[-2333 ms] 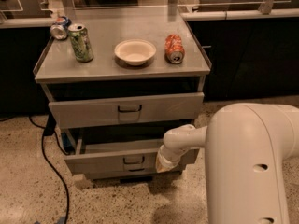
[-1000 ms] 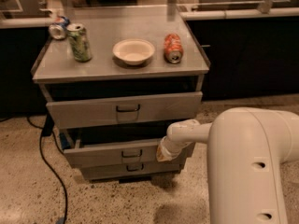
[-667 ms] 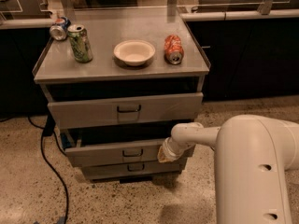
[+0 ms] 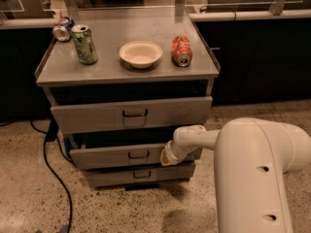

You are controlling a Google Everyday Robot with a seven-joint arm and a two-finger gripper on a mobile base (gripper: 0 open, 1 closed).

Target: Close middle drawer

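Observation:
The middle drawer (image 4: 116, 155) is the shallow grey one with a small dark loop handle (image 4: 138, 155), set between the taller top drawer (image 4: 131, 113) and the bottom drawer (image 4: 138, 174) of the cart. It stands out only a little, with a dark gap above its front. My gripper (image 4: 169, 157) is at the end of the white arm (image 4: 194, 137) and rests against the right part of the middle drawer's front, to the right of the handle.
The cart top (image 4: 107, 69) holds an upright green can (image 4: 84, 44), a fallen can (image 4: 62, 29) at the back left, a white bowl (image 4: 141, 54) and an orange can (image 4: 181, 50) on its side. A black cable (image 4: 48, 159) runs along the floor at left. Dark cabinets stand behind.
The middle drawer has slid inward, from well open to only slightly out. My gripper and arm moved forward with it, staying against its front.

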